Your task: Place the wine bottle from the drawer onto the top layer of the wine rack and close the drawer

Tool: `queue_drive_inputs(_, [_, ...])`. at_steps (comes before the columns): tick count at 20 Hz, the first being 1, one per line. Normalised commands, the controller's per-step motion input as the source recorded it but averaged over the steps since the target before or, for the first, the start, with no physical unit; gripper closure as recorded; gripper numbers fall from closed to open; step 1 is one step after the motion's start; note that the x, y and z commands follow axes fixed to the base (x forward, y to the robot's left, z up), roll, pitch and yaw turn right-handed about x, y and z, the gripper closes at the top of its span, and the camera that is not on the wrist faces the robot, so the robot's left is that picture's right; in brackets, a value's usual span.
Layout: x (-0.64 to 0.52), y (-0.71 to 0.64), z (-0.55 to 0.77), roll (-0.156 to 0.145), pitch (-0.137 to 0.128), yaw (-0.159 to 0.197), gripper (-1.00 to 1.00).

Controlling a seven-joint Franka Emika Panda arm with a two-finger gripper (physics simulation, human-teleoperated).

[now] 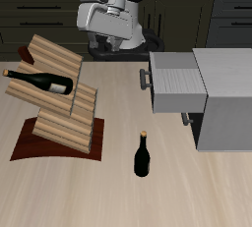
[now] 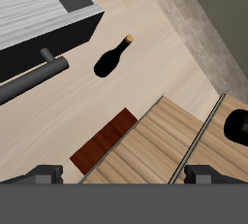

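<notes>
The wine bottle (image 1: 39, 81) (image 2: 237, 124) lies on its side on the top layer of the light-wood wine rack (image 1: 61, 103) (image 2: 165, 141), neck pointing away from the cabinet. My gripper (image 1: 108, 46) (image 2: 126, 175) hangs open and empty above the table behind the rack, between rack and drawer. Its fingertips (image 2: 44, 175) are wide apart. The light-grey drawer (image 1: 175, 82) (image 2: 39, 15) stands pulled out of the grey cabinet (image 1: 228, 98), bar handle (image 1: 145, 79) (image 2: 34, 78) facing the rack. No bottle shows inside it.
A second, look-alike dark bottle (image 1: 143, 155) (image 2: 113, 57) stands upright on the table nearer the front edge, between rack and cabinet. The rack sits on a reddish-brown base board (image 1: 39, 150) (image 2: 102, 141). A lower drawer handle (image 1: 187, 120) sticks out below the open drawer.
</notes>
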Motion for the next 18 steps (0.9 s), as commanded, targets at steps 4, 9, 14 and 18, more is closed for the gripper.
queue_drive_inputs(4, [0.14,0.00,0.00,0.030,0.050,0.149,-1.00])
queue_drive_inputs(9, [0.10,0.01,-0.05,-0.005,-0.004,0.089,-1.00])
queue_drive_inputs(14, [0.11,0.00,-0.18,0.020,0.030,0.044,-1.00])
queue_drive_inputs(18, [0.15,-0.03,-0.18,-0.029,0.005,0.001,-1.00])
